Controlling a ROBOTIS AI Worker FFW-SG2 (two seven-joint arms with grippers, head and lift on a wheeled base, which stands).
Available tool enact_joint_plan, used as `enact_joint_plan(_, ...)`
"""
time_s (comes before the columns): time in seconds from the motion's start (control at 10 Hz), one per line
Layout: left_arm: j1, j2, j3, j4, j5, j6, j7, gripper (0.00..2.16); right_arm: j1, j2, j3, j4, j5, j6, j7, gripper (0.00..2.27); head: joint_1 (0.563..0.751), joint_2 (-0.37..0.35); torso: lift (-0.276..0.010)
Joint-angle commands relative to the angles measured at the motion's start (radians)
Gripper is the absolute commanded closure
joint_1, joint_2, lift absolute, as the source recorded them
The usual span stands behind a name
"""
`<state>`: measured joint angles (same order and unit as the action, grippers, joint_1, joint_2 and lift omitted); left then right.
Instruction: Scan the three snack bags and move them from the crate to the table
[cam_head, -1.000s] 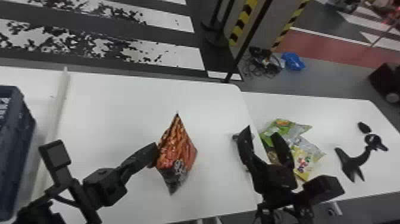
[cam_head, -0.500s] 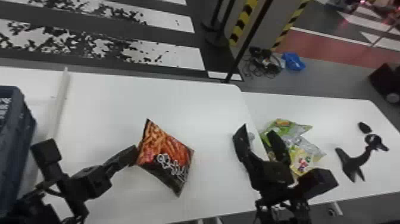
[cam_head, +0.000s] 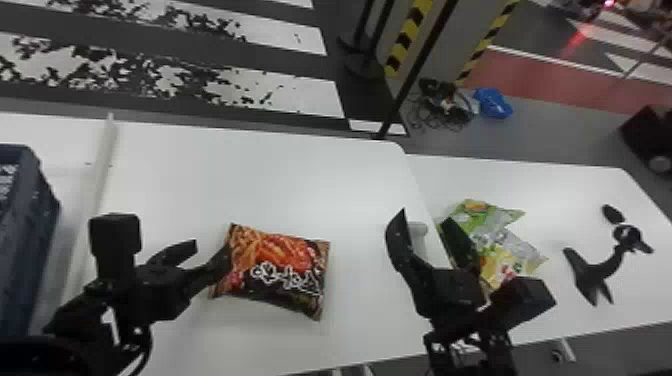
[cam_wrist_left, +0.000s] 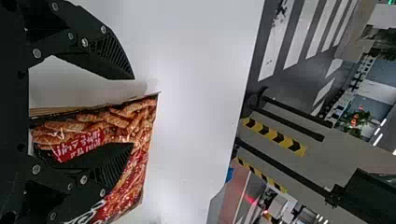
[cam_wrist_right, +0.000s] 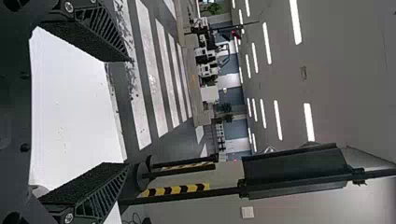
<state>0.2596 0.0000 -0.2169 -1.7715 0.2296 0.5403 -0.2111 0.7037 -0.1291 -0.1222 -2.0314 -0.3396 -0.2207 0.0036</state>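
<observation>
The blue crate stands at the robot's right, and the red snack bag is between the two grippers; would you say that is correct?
Not quite: the head view shows the blue crate at the robot's left. The red snack bag is indeed between the left gripper and the right gripper.

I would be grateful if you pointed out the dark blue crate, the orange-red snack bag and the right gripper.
Dark blue crate (cam_head: 36, 235): head view, on its side wall.
Orange-red snack bag (cam_head: 282, 262): head view, mid-front.
Right gripper (cam_head: 425, 215): head view, between its fingertips.
</observation>
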Motion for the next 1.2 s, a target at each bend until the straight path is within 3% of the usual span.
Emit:
enact_joint_plan(0.0, 0.076, -0.003, 0.005, -0.095, -0.003, -0.114, 0.041, 0.03, 0.005, -0.001, 0.013, -0.004, 0.002, 0.008, 0.003, 0.09, 0.695, -0.35, -0.062)
enact_joint_plan(0.2, 0.213, 0.009, 0.053, -0.284, 0.004, -0.179, 0.052, 0.03, 0.02, -0.006, 0.039, -0.009, 0.022, 0.018, 0.032, 0.09, 0.695, -0.35, -0.062)
enact_joint_plan(0.4, 0.328, 0.028, 0.12, -0.399, 0.014, -0.277, 0.055, 0.03, 0.025, -0.009, 0.059, -0.009, 0.033, 0.097, 0.085, 0.09, 0.695, -0.278, -0.062)
enact_joint_plan(0.7, 0.455, 0.034, 0.202, -0.473, -0.013, -0.394, 0.075, 0.03, 0.023, -0.01, 0.113, -0.004, 0.102, 0.186, 0.113, 0.09, 0.695, -0.152, -0.062)
enact_joint_plan(1.0, 0.523, 0.04, 0.234, -0.465, -0.072, -0.44, 0.108, 0.02, 0.005, -0.026, 0.17, 0.034, 0.195, 0.263, 0.157, 0.09, 0.695, -0.018, -0.062)
enact_joint_plan(1.1, 0.535, 0.051, 0.234, -0.465, -0.079, -0.443, 0.114, 0.02, -0.004, -0.03, 0.194, 0.063, 0.226, 0.263, 0.168, 0.09, 0.695, 0.023, -0.062)
